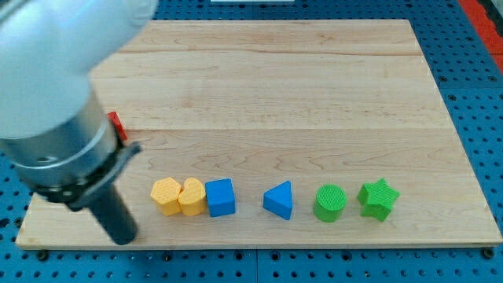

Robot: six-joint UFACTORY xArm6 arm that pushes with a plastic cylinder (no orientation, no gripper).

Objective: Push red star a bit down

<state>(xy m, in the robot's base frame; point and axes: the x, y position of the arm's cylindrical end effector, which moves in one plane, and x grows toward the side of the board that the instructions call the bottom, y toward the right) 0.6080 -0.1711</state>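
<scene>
Only a small red part of the red star (116, 125) shows at the view's left, next to my arm's grey body, which hides the rest of it. My dark rod comes down at the lower left, and my tip (123, 238) is near the board's bottom edge, well below the red star and left of the yellow hexagon (165, 196). The tip touches no block.
A row of blocks lies along the bottom of the wooden board (299, 94): yellow hexagon, yellow heart (191, 196), blue cube (221, 197), blue triangle (279, 200), green cylinder (330, 203), green star (378, 198). My arm covers the upper left.
</scene>
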